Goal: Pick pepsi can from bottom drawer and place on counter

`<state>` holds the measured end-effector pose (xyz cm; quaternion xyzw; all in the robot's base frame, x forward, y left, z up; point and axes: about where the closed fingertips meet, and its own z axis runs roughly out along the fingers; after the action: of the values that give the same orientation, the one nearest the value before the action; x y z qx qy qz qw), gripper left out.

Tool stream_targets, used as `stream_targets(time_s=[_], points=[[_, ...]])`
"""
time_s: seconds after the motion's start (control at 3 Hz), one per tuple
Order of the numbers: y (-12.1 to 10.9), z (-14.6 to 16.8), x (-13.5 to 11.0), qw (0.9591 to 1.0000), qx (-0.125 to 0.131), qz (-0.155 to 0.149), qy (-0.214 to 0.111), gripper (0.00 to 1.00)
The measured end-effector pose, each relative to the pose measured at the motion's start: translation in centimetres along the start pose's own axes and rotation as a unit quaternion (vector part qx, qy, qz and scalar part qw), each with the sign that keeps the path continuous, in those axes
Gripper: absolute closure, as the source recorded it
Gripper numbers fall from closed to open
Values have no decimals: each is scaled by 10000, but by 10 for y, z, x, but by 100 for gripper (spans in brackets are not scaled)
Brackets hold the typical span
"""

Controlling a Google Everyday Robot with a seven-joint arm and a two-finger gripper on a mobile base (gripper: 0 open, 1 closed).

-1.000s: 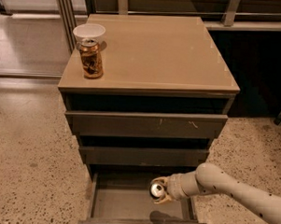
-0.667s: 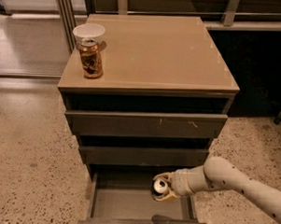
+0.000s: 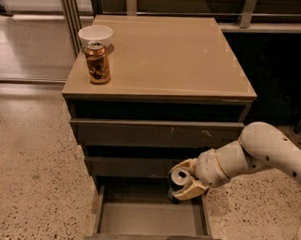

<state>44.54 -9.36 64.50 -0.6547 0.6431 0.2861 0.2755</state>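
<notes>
My gripper [image 3: 183, 181] is shut on the pepsi can [image 3: 178, 182], a dark blue can with a silver top, and holds it upright above the open bottom drawer [image 3: 151, 219], near its back right, level with the middle drawer's front. My white arm reaches in from the right. The drawer tray below the can shows nothing else in it. The tan counter [image 3: 168, 52] lies well above the gripper.
A brown-and-gold patterned can [image 3: 97, 62] stands at the counter's left edge with a white bowl [image 3: 95, 35] just behind it. The top drawer [image 3: 160, 132] and the middle drawer [image 3: 133, 166] are closed. Speckled floor surrounds the cabinet.
My gripper has lifted the pepsi can up out of the bottom drawer and a little to the right. The cabinet appears unchanged in view.
</notes>
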Motion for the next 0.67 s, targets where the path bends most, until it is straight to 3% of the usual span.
stream_targets(time_s=[0.33,0.67], points=[[-1,3,2,10000,9,15,-31,100],[-10,-32,-36,9991,397,145,-88,100]])
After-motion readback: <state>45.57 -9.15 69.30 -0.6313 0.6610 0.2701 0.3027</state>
